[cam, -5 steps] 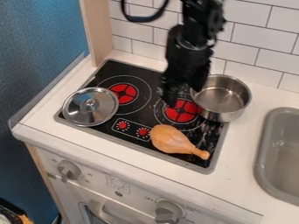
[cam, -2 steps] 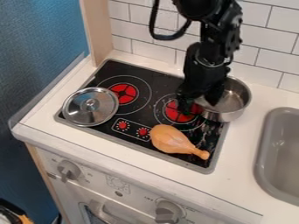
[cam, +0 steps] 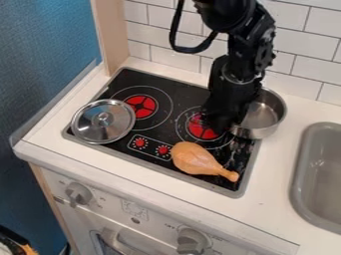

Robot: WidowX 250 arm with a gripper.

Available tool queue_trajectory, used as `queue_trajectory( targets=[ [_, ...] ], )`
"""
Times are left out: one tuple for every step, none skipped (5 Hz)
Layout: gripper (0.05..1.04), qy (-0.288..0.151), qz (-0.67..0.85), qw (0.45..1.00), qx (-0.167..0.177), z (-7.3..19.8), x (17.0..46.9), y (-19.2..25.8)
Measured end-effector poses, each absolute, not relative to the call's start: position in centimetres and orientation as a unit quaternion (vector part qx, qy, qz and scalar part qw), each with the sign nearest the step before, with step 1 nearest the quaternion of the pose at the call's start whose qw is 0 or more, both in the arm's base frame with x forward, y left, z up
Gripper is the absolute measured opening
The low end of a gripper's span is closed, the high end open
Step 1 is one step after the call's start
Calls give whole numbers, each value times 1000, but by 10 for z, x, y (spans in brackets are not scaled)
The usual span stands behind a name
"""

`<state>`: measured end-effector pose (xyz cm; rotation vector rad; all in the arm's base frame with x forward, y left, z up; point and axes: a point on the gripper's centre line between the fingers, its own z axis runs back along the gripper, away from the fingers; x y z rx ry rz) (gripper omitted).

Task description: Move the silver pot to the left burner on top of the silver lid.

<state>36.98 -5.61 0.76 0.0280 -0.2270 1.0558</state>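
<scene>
Black from its upper joints down to its tip, the arm (cam: 241,42) enters at the top edge, right of centre, and slants down a little toward the left, a dark cable (cam: 176,32) looping out on its left side. Its pincer (cam: 222,120) points down at the left side of the silver pot (cam: 265,115), hiding part of the pot's rim and part of the right burner (cam: 202,130). Whether the pincer is apart or clamped on the pot's wall, I cannot tell.

The pot sits upright at the right rear of the black stove top (cam: 174,85), reaching past its edge over the white counter (cam: 278,169). The silver lid (cam: 103,121) lies knob up at the stove's left side, overlapping the front left part of the left burner's (cam: 141,106) ring. Near the front, a tan toy drumstick (cam: 198,159) rests with its narrow end toward the right.

Compared with the earliest frame, the arm has come slightly to the right, and the pincer has gone from above the right burner to the pot's near left rim. Since the second frame its lower end looks narrower, with less of it across the pot's mouth. Pot, lid and drumstick have kept their places.
</scene>
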Motion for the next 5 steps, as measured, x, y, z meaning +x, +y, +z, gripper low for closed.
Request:
queue_trajectory(
  targets=[
    [177,-111,507,854,16,8,368,-54],
    [89,-115,505,855,13,10,368,-57],
    [83,-105,511,853,6,10,366,-58],
    [82,-91,540,837,-13,19,367,-49],
    [82,-98,546,830,-54,41,370,-38]
  ],
)
